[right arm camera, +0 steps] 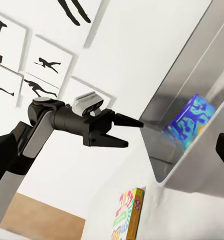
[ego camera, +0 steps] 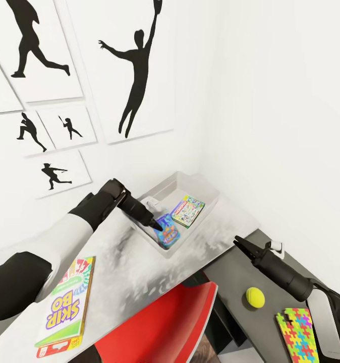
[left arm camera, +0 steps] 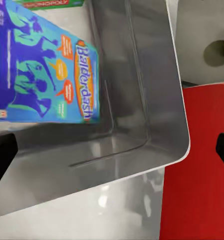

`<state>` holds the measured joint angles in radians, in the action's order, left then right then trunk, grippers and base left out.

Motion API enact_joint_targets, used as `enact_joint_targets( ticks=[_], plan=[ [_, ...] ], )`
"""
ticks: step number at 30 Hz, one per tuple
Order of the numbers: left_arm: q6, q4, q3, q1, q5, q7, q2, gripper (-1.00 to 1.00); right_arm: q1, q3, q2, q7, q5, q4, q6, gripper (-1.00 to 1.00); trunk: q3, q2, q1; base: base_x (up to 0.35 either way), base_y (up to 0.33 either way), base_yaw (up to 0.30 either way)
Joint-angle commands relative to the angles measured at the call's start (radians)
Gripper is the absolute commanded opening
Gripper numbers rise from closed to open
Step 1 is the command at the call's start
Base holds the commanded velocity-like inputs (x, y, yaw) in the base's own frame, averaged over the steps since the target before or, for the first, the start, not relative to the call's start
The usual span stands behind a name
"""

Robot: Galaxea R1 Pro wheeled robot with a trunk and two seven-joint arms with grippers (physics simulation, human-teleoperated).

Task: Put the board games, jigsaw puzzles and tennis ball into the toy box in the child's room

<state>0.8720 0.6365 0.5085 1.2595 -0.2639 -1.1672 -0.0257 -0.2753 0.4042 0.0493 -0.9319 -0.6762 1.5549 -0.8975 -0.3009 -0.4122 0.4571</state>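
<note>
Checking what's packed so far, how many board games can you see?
3: a blue one and a green-bordered one inside the toy box; SKIP BO on the table.

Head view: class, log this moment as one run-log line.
left tool: open over pale grey toy box | inside: blue game box, green-bordered game box | right tool: open, empty

Left arm (ego camera: 64, 237): white shell on the forearm, black covers at elbow and wrist, glossy finish. Wrist narrows to a dark grey cylinder.

Left gripper (right arm camera: 125, 132): two black pointed fingers, tapering like wedges, on a blocky black body. Small pale grey camera box with a dark lens strip sits on top of the wrist.

Right arm (ego camera: 311, 297): same build, a dark grey cylinder, then a white panel with a black surround.

Right gripper (ego camera: 242, 244): black pointed fingers, with a small white box beside the wrist.
</note>
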Motion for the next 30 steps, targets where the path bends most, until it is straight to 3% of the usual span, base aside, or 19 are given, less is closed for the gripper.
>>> enact_joint_targets(
  ticks=[1, 15, 19, 21, 24, 27, 30],
  plan=[
    [0.007, 0.002, 0.001, 0.001, -0.008, -0.008, 0.0, 1.0, -0.001, 0.001, 0.0, -0.002, 0.0, 0.0, -0.004, 1.0, -0.002, -0.002, 0.001, 0.0, 0.0, 0.0],
    [0.002, 0.006, 0.001, 0.007, -0.011, -0.008, -0.011, 1.0, -0.001, 0.001, 0.0, -0.002, 0.0, 0.001, -0.004, 1.0, -0.002, -0.002, 0.001, 0.0, 0.0, 0.0],
    [0.004, 0.034, -0.031, 0.018, -0.009, -0.011, -0.019, 1.0, -0.001, 0.001, 0.001, -0.002, 0.001, 0.001, -0.004, 1.0, -0.002, -0.002, 0.001, 0.0, 0.0, 0.0],
    [0.011, 0.106, -0.099, 0.021, -0.005, -0.026, -0.054, 1.0, -0.001, 0.002, 0.0, -0.004, 0.001, 0.001, -0.004, 1.0, 0.0, -0.002, 0.001, 0.0, 0.0, -0.029],
    [0.03, 0.174, -0.162, 0.022, -0.005, -0.083, -0.089, 1.0, -0.001, 0.002, 0.001, -0.005, 0.0, 0.001, -0.004, 1.0, 0.004, -0.002, 0.001, 0.0, 0.0, -0.059],
    [0.058, 0.249, -0.241, 0.022, -0.005, -0.228, -0.16, 1.0, -0.001, 0.002, 0.0, -0.005, 0.0, 0.001, -0.004, 1.0, 0.008, -0.002, 0.001, 0.0, 0.0, -0.071],
    [0.069, 0.297, -0.293, 0.019, -0.005, -0.327, -0.213, 1.0, 0.0, 0.002, 0.0, -0.005, 0.0, 0.001, -0.004, 1.0, 0.013, -0.002, 0.001, 0.0, 0.0, -0.059]
  ],
)
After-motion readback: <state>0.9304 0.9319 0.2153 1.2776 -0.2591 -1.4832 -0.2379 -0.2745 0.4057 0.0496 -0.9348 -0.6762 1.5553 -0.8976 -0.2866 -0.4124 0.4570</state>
